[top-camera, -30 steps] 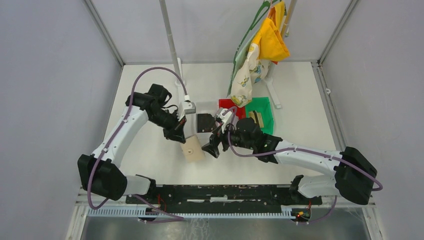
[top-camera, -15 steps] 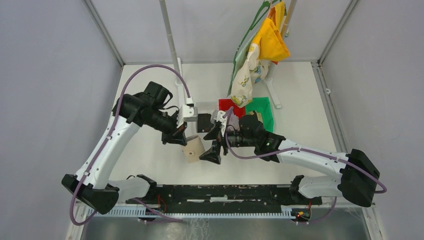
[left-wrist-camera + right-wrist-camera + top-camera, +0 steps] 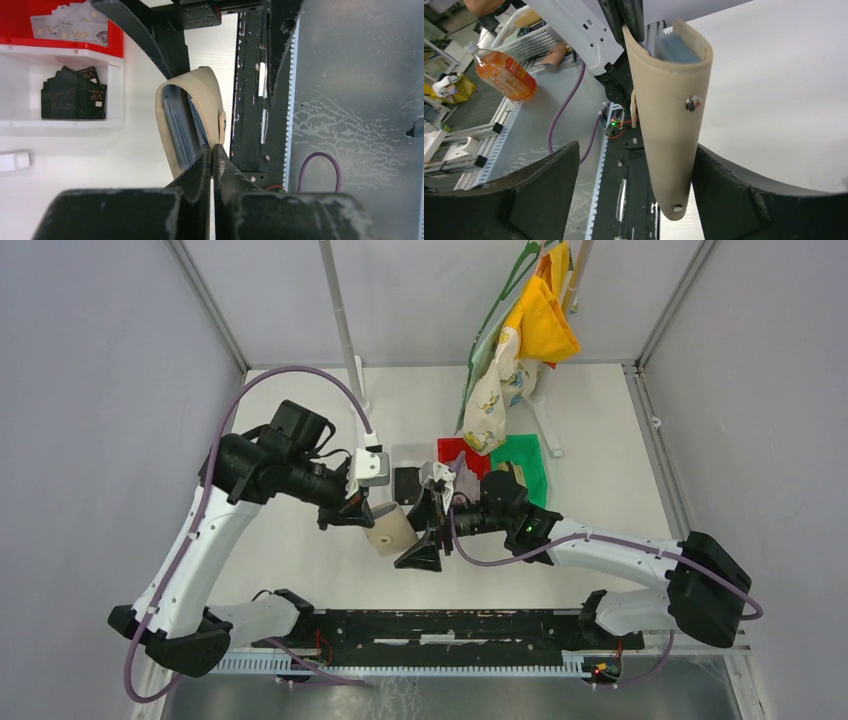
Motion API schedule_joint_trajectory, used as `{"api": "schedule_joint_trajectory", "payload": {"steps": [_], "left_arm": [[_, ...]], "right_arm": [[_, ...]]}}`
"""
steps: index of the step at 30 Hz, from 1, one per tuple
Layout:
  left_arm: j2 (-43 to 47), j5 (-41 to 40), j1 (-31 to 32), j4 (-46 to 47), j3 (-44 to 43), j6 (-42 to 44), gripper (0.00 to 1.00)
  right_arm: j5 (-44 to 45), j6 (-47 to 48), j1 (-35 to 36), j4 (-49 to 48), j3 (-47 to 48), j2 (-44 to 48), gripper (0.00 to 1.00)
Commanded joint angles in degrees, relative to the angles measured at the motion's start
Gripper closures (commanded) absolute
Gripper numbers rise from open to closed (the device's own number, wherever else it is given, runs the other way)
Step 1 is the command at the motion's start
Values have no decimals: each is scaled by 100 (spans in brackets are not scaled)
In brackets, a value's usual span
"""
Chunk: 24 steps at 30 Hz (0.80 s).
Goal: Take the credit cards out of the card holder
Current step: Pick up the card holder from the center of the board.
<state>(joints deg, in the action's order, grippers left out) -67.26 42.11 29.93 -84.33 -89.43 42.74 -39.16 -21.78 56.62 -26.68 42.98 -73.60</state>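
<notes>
Left end effector (image 3: 212, 165) is clamped shut on the tan card holder (image 3: 197, 95). Right end effector (image 3: 636, 150) is wide open astride it. At 10 o'clock, pale credit cards (image 3: 70, 22) and black cards (image 3: 75, 95) read "VIP".

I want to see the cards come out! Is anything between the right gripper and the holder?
Nothing visible. The right gripper is open, with the holder right in its gap. The left gripper pinches the holder's edge.

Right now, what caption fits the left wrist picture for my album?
Left gripper pinches the bowed-open card holder; black cards lie nearby.
</notes>
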Motion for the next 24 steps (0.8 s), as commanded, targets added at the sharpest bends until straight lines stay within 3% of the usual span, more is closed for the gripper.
{"api": "schedule_joint_trajectory", "payload": {"steps": [1, 4, 6, 7, 8, 9, 10, 14, 18, 24], "left_arm": [[178, 189, 41, 48, -255, -237, 98], [203, 204, 39, 80, -221, -327, 98], [256, 180, 39, 234, -152, -486, 98], [292, 102, 39, 375, -109, -633, 86], [333, -9, 34, 612, -50, -793, 63], [381, -162, 32, 848, 8, -998, 45], [427, -345, 35, 1103, 84, -1255, 33], [706, -906, 14, 2039, 409, -2269, 12], [892, -485, -66, 2457, 701, -3114, 1], [666, 768, -394, 2160, 138, -3292, 0]], "right_arm": [[-459, -421, 20, -757, -101, -3, 22], [-369, -514, 20, -900, -112, 18, 46], [-279, -609, 24, -1020, -90, 26, 73], [-203, -611, 19, -1015, -56, 45, 89], [-141, -607, 24, -1015, -30, 66, 100], [-51, -603, 20, -998, -12, 108, 100], [20, -566, 24, -988, -1, 151, 100], [240, -259, 14, -786, 63, 476, 100], [241, 137, 13, -483, 150, 751, 100], [-336, 927, 19, 722, 767, 610, 100]]}}
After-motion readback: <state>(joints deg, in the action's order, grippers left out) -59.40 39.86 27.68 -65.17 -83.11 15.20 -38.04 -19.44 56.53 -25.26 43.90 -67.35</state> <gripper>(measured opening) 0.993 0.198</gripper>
